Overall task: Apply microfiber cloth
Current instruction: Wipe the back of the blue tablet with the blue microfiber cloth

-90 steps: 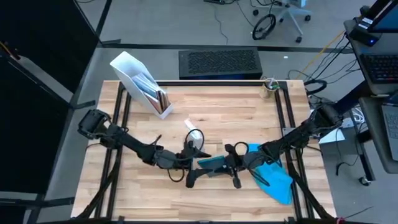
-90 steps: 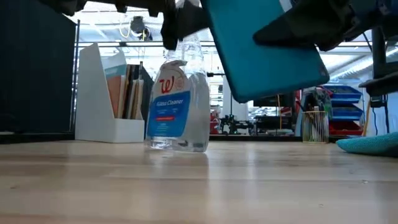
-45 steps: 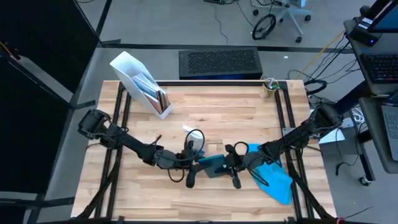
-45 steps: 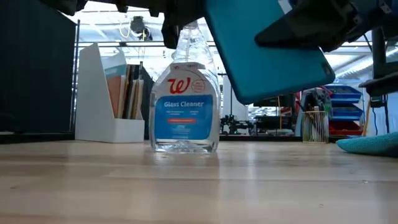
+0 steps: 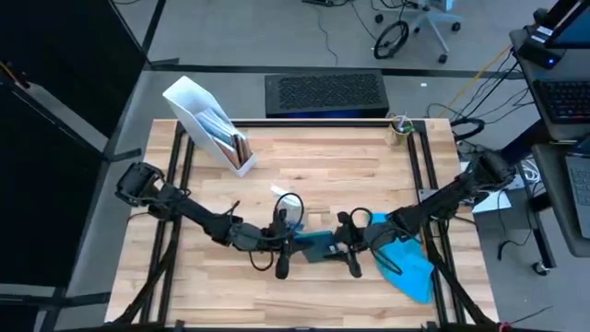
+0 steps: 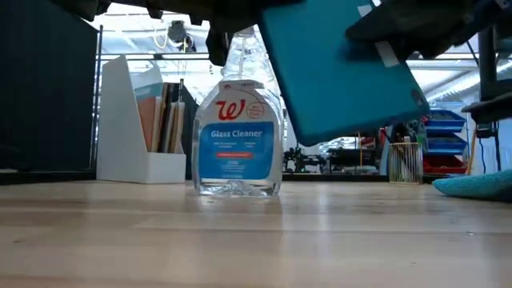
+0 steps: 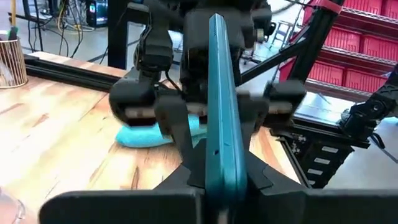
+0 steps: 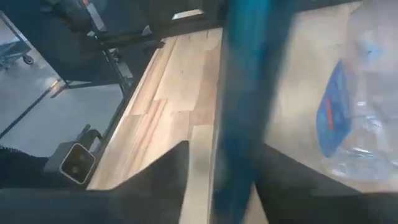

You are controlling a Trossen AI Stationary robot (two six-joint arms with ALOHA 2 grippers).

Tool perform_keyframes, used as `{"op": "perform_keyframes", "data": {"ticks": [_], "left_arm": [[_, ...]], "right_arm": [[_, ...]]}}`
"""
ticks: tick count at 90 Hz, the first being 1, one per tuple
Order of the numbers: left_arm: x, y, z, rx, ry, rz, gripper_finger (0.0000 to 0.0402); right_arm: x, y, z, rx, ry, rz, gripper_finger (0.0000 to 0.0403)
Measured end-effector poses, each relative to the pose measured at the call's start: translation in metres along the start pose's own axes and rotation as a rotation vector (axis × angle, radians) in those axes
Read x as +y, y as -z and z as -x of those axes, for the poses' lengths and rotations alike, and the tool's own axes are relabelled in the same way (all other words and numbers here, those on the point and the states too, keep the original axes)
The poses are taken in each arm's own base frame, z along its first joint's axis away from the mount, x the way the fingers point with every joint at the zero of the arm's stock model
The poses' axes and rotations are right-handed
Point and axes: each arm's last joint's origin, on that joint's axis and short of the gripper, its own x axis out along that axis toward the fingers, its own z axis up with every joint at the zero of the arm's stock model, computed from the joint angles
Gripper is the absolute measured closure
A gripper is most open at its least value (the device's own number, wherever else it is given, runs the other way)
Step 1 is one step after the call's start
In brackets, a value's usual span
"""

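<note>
Only the left (image 5: 282, 242) gripper is clamping the tablet (image 5: 316, 245) mid-air, while the cloth (image 5: 411, 267) is lying beside the right arm, nearer it.

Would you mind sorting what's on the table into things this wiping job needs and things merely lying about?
Needed:
microfiber cloth, lying on the table
teal tablet, held by left pincer

Lying about:
glass cleaner bottle
white file holder
wire pen cup
</note>
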Motion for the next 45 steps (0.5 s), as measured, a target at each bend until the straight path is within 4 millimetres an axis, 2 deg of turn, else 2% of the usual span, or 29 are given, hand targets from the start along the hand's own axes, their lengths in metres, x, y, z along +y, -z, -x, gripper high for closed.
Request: {"op": "perform_keyframes", "data": {"ticks": [10, 18, 32, 45], "left_arm": [[0.000, 0.001, 0.000, 0.007, -0.002, 0.002, 0.0388], [-0.002, 0.002, 0.001, 0.013, 0.002, 0.002, 0.0388], [-0.005, 0.008, 0.002, 0.072, 0.018, 0.058, 0.0388], [-0.005, 0.017, 0.004, 0.170, 0.028, 0.154, 0.0388]], "right_arm": [[-0.003, -0.007, 0.024, 0.061, 0.024, -0.008, 0.0200], [-0.006, -0.008, 0.043, 0.145, 0.017, -0.081, 0.0185], [-0.010, 0.008, 0.067, 0.413, 0.032, -0.267, 0.0180], [-0.010, 0.027, 0.079, 0.602, 0.124, -0.298, 0.0180]]}}
